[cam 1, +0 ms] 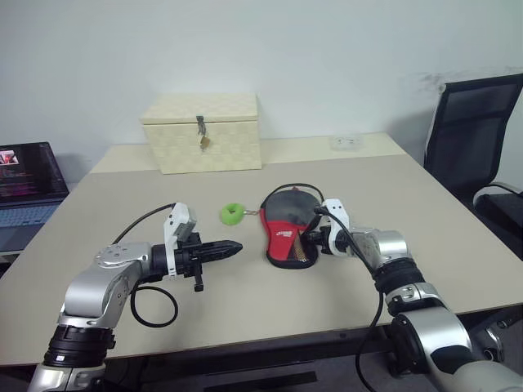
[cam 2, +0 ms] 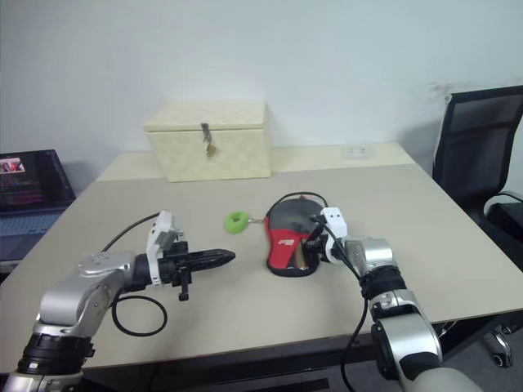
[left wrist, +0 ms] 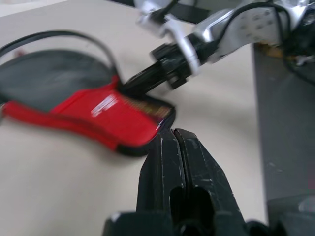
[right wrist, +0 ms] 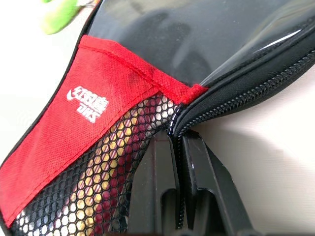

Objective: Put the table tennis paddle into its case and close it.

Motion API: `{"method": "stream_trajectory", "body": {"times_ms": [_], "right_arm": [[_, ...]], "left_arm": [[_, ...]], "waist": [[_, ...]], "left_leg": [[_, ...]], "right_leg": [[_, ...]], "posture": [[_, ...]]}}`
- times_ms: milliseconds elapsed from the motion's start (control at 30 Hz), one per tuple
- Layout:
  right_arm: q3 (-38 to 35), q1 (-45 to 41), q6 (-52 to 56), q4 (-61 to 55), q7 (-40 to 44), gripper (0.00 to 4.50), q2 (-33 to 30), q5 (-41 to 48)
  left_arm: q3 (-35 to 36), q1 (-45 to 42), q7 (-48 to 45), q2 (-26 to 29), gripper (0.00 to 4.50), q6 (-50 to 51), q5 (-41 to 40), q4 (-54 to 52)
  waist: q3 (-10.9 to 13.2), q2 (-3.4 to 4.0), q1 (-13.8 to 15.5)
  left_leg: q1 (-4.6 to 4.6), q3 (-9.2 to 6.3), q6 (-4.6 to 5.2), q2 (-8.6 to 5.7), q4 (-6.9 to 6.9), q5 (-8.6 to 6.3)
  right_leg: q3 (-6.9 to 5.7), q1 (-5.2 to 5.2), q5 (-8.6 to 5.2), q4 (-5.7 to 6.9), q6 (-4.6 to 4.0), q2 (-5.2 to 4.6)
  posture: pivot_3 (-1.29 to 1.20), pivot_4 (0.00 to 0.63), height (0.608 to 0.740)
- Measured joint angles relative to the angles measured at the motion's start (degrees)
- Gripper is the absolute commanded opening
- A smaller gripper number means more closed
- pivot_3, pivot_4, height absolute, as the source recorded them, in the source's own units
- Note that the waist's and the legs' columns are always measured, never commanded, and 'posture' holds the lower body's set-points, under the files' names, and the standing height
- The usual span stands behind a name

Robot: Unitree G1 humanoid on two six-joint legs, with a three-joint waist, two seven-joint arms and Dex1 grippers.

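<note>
The case (cam 1: 286,220) lies flat in the middle of the table, its black rounded part away from me and its red end with the mesh pocket (right wrist: 113,167) toward me. Through the mesh shows a light wooden and red shape, the handle of the table tennis paddle (right wrist: 106,189); the rest of the paddle is hidden inside. A green pull tag (cam 1: 233,213) lies just left of the case. My right gripper (cam 1: 309,242) is shut on the case's zip edge (right wrist: 231,101) at its right side. My left gripper (cam 1: 235,247) is shut and empty, a short way left of the case.
A cream woven latched box (cam 1: 202,132) stands at the back of the table (cam 1: 425,229). A laptop (cam 1: 29,188) sits off the table's left edge and a black office chair (cam 1: 478,139) at the right. A black cable loop (cam 1: 155,306) hangs by my left arm.
</note>
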Motion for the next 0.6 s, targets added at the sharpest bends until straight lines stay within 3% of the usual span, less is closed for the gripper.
{"method": "stream_trajectory", "body": {"times_ms": [300,600], "right_arm": [[3.2,9.3,14.7,-22.5,0.4,0.01,1.4,4.3],[4.8,21.3,31.1,-47.7,-2.8,0.01,1.1,9.6]], "left_arm": [[-0.3,4.7,1.0,-0.1,0.0,3.9,-5.6,-7.7],[-0.8,7.4,1.0,0.5,0.0,5.4,-8.3,-10.4]], "waist": [[0.0,0.0,0.4],[0.0,-0.01,1.2]], "left_leg": [[0.01,0.04,-0.11,0.12,-0.53,-0.06],[-0.02,0.06,-0.2,0.09,-0.55,-0.12]], "right_leg": [[0.29,-0.14,-0.19,-0.14,-0.38,0.07],[0.31,-0.13,-0.33,-0.34,-0.14,0.06]], "posture": [[0.0,0.15,0.74],[0.0,0.15,0.74]]}}
